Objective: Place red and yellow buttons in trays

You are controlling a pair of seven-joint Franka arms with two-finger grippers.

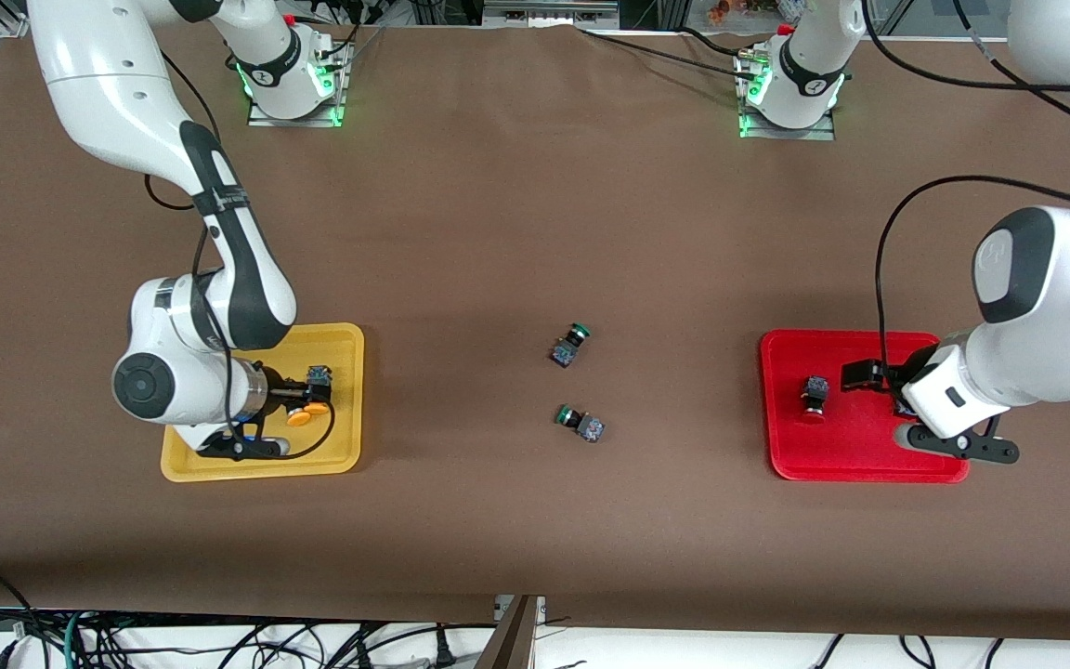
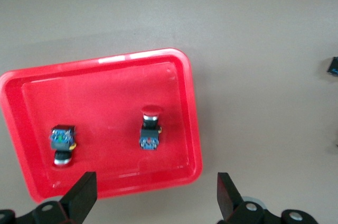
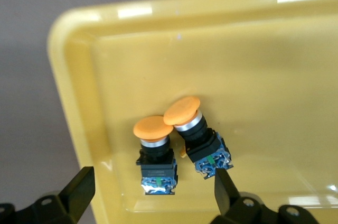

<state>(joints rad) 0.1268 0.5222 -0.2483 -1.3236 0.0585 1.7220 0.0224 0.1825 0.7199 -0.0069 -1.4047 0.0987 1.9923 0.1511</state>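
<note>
Two yellow buttons [image 3: 156, 152] [image 3: 196, 135] lie side by side in the yellow tray [image 1: 342, 344], their orange caps touching. My right gripper [image 3: 150, 195] hangs just over them with its fingers spread wide and holding nothing. Two red buttons [image 2: 150, 126] [image 2: 62, 145] lie apart in the red tray [image 1: 855, 446] at the left arm's end of the table. My left gripper [image 2: 156, 200] hovers over that tray's edge, fingers spread wide and empty. Two green-capped buttons [image 1: 569, 345] [image 1: 580, 422] lie on the brown table [image 1: 516, 204] between the trays, one nearer the front camera
</note>
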